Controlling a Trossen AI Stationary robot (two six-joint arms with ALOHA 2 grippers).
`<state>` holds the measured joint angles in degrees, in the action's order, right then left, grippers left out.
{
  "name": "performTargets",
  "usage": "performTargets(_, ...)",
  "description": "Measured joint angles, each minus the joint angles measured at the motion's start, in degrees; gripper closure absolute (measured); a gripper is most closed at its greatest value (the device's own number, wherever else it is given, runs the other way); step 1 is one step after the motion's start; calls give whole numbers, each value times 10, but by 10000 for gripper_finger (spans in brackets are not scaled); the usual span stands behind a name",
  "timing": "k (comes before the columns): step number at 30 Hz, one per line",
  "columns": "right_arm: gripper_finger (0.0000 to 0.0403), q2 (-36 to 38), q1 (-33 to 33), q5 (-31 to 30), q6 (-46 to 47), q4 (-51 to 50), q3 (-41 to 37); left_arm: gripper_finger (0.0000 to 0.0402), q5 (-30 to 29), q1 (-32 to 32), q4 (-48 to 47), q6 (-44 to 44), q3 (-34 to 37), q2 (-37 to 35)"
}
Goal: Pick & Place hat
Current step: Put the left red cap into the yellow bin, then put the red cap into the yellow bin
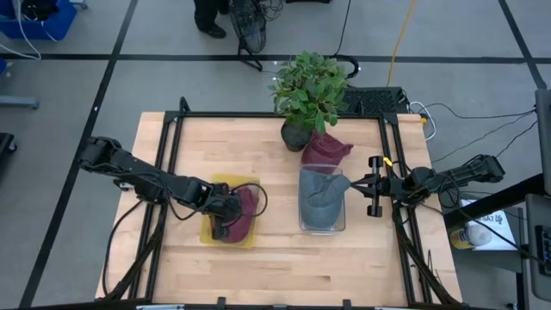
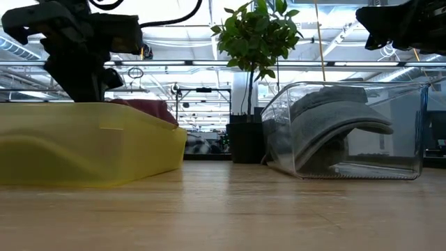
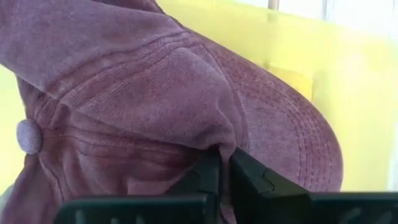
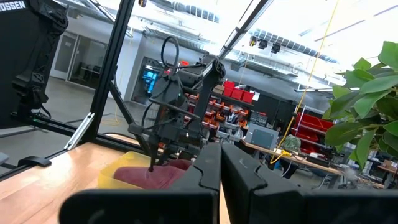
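A maroon cap [image 1: 245,209] lies in a yellow tray [image 1: 212,231] on the table's left half; its crown and top button [image 3: 28,135] fill the left wrist view. My left gripper [image 1: 225,217] is down in the tray, shut on this cap. A grey cap [image 1: 322,196] sits arched inside a clear bin [image 2: 418,132] right of centre. A second maroon cap [image 1: 325,148] lies at the bin's far side, by the plant pot. My right gripper [image 1: 355,183] is shut and hovers above the bin's right edge, touching nothing. My left gripper pinches a raised fold of the maroon cap's crown [image 3: 214,144] between its two fingers [image 3: 249,177], beside the seam toward the brim. The fingers come slanting down from the table's left. The cap's lower part stays in the yellow tray; its top shows above the tray wall [image 2: 150,108].
A potted plant [image 1: 308,90] stands at the table's far edge behind the bin. A black frame [image 1: 175,129] runs along the table's sides. Bare wood lies along the near edge and between tray and bin. A person's legs [image 1: 207,15] show beyond the far edge.
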<state>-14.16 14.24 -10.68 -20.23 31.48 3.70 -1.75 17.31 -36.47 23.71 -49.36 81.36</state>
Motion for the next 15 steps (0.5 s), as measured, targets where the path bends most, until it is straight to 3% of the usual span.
performTargets(10,403,0,0,0,0,0,0,246,-18,8,-85,-15,-84,1)
performTargets(15,403,0,0,0,0,0,0,215,-29,8,-139,-10,-134,1)
